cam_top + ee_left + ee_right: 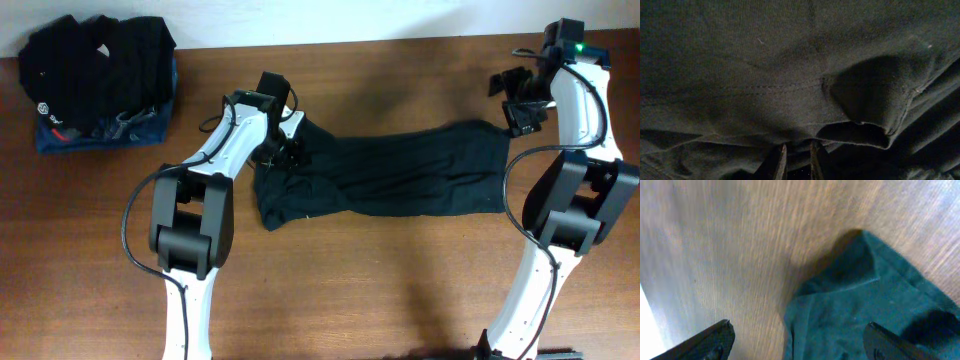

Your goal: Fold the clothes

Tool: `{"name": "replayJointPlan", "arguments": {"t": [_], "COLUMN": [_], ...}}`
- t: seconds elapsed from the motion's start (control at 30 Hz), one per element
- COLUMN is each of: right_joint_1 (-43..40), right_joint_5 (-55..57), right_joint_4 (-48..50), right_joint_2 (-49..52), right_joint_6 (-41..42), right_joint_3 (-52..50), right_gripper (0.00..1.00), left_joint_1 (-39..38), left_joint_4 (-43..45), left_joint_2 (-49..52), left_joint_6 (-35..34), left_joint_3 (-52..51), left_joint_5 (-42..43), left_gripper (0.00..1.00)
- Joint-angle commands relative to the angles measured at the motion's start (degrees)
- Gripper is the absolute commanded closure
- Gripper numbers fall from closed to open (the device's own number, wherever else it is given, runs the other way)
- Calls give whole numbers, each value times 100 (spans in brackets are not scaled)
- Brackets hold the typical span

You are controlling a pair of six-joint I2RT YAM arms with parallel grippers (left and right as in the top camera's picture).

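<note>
The clothes (400, 175), one plain black garment, lie stretched left to right across the middle of the wooden table (400, 290). My left gripper (283, 150) sits at the garment's bunched left end. In the left wrist view the dark fabric (790, 75) fills the frame, and the left gripper (798, 159) is slightly open at a fold of it. My right gripper (513, 100) hovers just past the garment's upper right corner. In the right wrist view the right gripper (799, 336) stands open, with the edge of the garment's corner (875, 300) between its fingers and untouched.
A pile at the table's back left corner holds a black ribbed garment with a round white logo (95, 55) over a blue garment (100, 135). A white wall (330, 15) runs behind the table's far edge.
</note>
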Motion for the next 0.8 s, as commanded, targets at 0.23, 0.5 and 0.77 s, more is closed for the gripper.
{"name": "replayJointPlan", "arguments": {"t": [0.23,0.5,0.77], "right_joint_1": [-127,-125,-114], "right_joint_5": [470,769,610], "right_joint_4": [79,52,72], "right_joint_2": [9,22,330], "right_joint_6": [767,964,1001], "right_joint_3": [-177,-210,-442], "right_gripper": [13,13,13], "left_joint_1": [-66,-66,-66], "left_joint_4": [-66,-98,-103], "left_joint_2": [96,96,96], "left_joint_6": [87,87,87], "left_joint_3": [28,28,28], "left_joint_5": [-33,-33,-33], "left_gripper": [83,83,83]}}
